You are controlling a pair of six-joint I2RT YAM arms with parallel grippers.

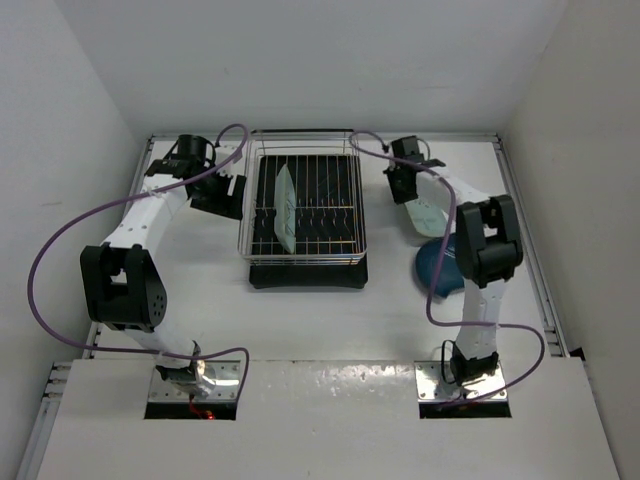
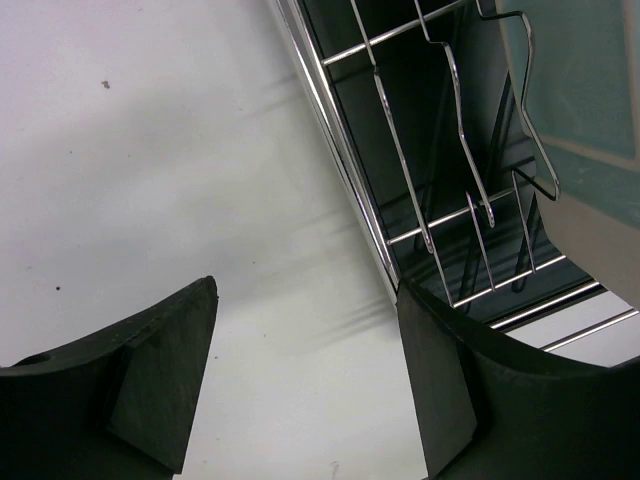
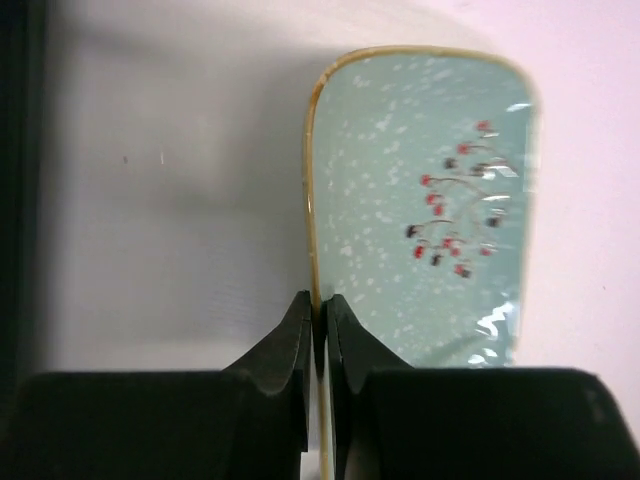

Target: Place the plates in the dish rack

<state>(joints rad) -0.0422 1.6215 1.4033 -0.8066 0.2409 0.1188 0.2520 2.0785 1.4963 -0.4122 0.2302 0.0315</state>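
The dish rack (image 1: 305, 212) sits on its black tray (image 1: 308, 275) at the middle of the tabletop's (image 1: 300, 330) far edge. 1 pale mint-green plate, the racked plate (image 1: 284, 208), stands on edge between the wires in the rack's left half. From the left wrist, that racked plate (image 2: 590, 110) shows at the upper right behind the chrome bars of the dish rack (image 2: 400, 170).

The left fingers (image 1: 222, 197) are just beside the rack's left side, towards the far-left corner of the tabletop. The left fingers (image 2: 165, 390) stand wide apart over bare tabletop with nothing between them, and the right-hand one lies close to the rack's bottom rail.

The right fingers (image 1: 405, 186) are to the right of the rack, towards the far-right corner. In the wrist view the right fingers (image 3: 290, 350) are pinched together on the tan rim of the gripped plate (image 3: 420, 210), a 2nd mint-green plate with pale speckles and a sprig of red and dark berries. The gripped plate (image 1: 425, 215) lies between the rack and the tabletop's right edge; whether it is clear of the surface cannot be told.

The blue plate (image 1: 438, 270) rests flat near the right edge, nearer than the gripped plate and partly hidden under the right arm.
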